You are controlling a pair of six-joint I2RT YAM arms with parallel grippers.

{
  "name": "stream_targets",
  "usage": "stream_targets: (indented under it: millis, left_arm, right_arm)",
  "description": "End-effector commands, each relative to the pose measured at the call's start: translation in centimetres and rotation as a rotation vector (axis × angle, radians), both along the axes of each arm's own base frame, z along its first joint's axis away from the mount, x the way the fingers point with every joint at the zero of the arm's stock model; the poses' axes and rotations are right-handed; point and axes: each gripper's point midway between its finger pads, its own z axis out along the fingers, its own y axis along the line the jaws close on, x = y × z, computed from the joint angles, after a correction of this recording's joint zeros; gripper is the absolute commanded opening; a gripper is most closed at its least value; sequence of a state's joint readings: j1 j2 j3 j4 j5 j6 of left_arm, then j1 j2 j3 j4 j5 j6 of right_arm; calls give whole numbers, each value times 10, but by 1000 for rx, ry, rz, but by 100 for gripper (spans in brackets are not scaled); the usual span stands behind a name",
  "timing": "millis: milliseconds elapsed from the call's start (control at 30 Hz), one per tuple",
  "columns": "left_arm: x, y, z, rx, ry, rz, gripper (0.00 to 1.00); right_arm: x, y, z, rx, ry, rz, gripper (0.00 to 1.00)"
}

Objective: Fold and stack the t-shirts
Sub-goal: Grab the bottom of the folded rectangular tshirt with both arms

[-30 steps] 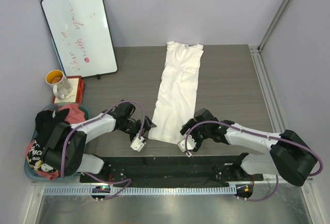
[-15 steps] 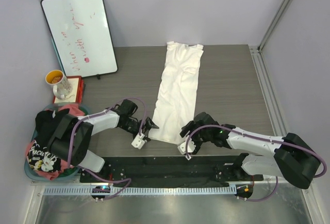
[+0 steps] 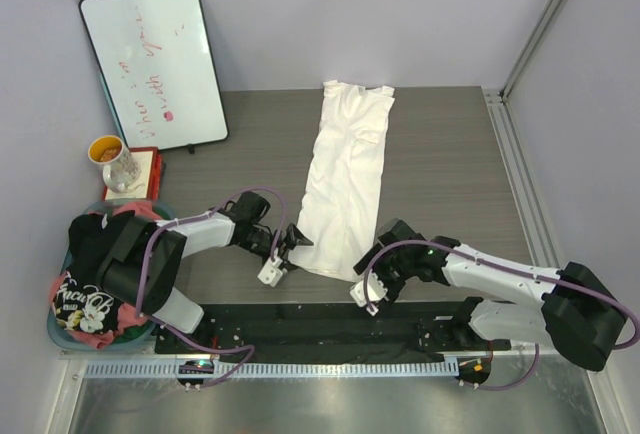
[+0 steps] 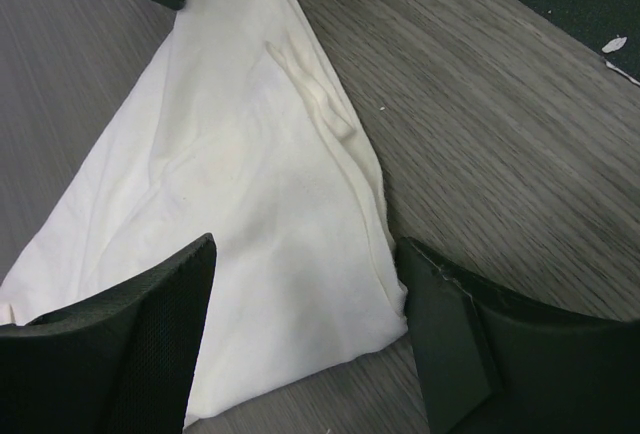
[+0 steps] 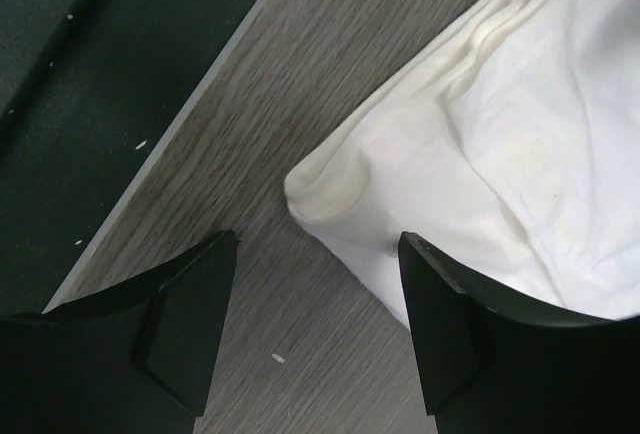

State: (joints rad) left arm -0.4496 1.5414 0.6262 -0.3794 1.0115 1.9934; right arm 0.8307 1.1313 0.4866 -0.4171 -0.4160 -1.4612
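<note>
The white t-shirt (image 3: 345,179) lies on the table (image 3: 450,154) folded lengthwise into one long strip, collar end far from us and hem end close to the arm bases. Over the last second both arms have closed in on that hem. The left gripper (image 3: 293,246) has slid rightward until its jaws straddle the near left corner, and the right gripper (image 3: 372,274) has dropped back to bracket the near right corner. Both stand well open with cloth between the fingers but nothing pinched yet. We judge that the pair is lined up to pinch the two hem corners and carry them toward the collar for the crosswise fold. We count one shirt on the table. In the teal-rimmed laundry basket (image 3: 55,329) at the left we see a black shirt (image 3: 95,239) and a pink-red shirt (image 3: 145,216), and we cannot tell whether more lie beneath them. Beyond the basket stand one whiteboard (image 3: 155,64) and one cup (image 3: 112,159).
</note>
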Motion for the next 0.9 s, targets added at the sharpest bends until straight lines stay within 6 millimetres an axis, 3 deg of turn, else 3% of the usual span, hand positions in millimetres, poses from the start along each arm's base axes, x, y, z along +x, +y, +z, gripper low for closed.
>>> stream_targets:
  millis: [0, 167, 400, 500, 667, 700, 733, 767, 867]
  left_arm:
    - [5, 21, -30, 140, -153, -51, 74]
    - [6, 22, -28, 141, -149, -46, 74]
    - [8, 24, -28, 148, -139, -34, 74]
    - [9, 24, -27, 144, -142, -35, 75]
    - [8, 24, -28, 149, -129, -30, 72]
    - [8, 24, -28, 150, -127, -28, 62]
    - [8, 25, -29, 151, -122, -25, 46]
    - [7, 25, -30, 155, -116, -23, 1]
    - [5, 25, -31, 152, -96, -18, 0]
  right_arm:
    - [-2, 13, 3, 29, 30, 4, 72]
    - [3, 26, -3, 50, 23, -22, 70]
    - [1, 28, -6, 46, 42, -37, 64]
    - [0, 27, -7, 42, 54, -45, 56]
    - [-2, 27, -8, 31, 57, -44, 23]
    - [-1, 27, -7, 29, 52, -47, 20]
    - [1, 28, -5, 28, 47, -51, 14]
    - [2, 27, -5, 25, 46, -56, 12]
    - [7, 27, 2, 24, 36, -85, 10]
